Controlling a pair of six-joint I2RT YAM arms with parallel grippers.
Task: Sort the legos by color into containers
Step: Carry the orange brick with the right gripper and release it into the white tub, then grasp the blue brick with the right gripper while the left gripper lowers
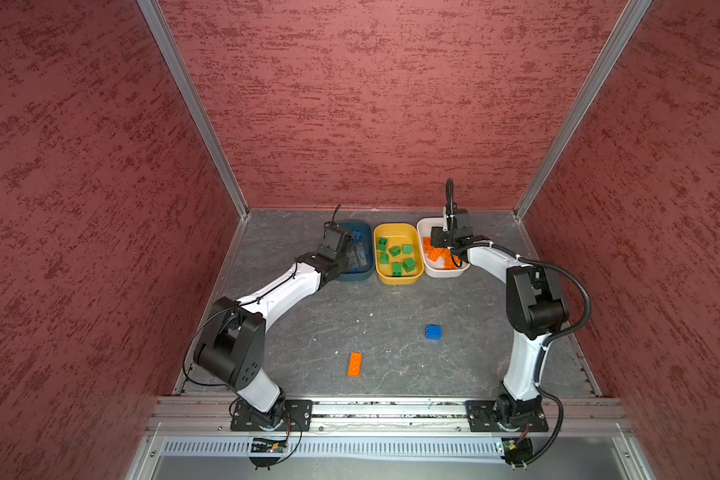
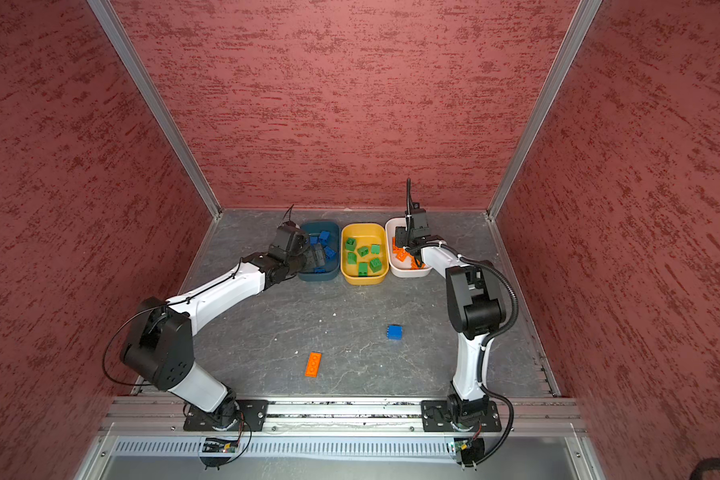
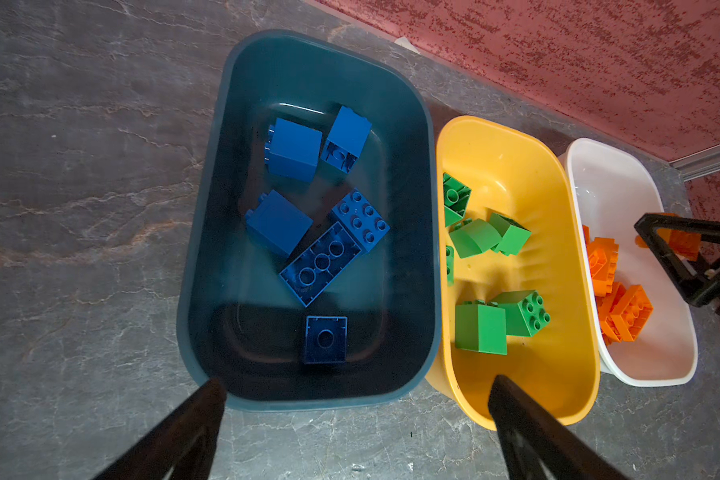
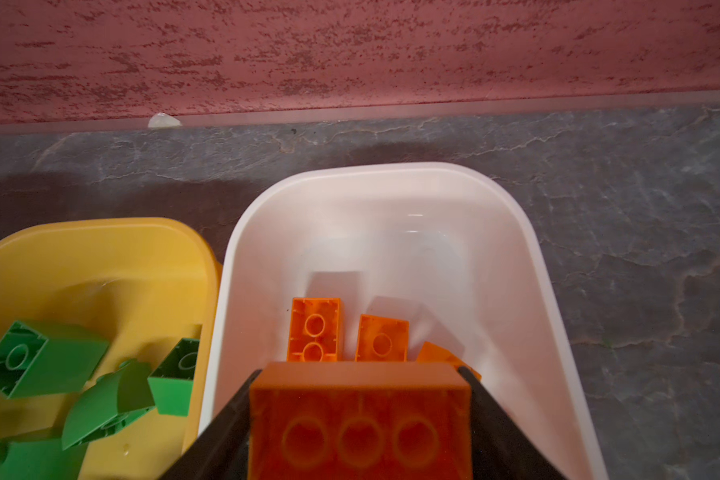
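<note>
Over the white tub (image 4: 533, 257), the right gripper (image 4: 360, 374) pinches an orange brick (image 4: 360, 424); the left gripper (image 3: 356, 384), jaws spread and empty, hangs above the teal tub (image 3: 208, 232). A blue brick (image 1: 433, 332) and an orange plate (image 1: 355, 364) lie on the table (image 1: 308, 324).

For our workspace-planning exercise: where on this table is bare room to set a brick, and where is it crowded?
Free: the middle of the table, between the teal tub, yellow tub, white tub and the loose blue brick and orange brick. Crowded: that tub row.
</note>
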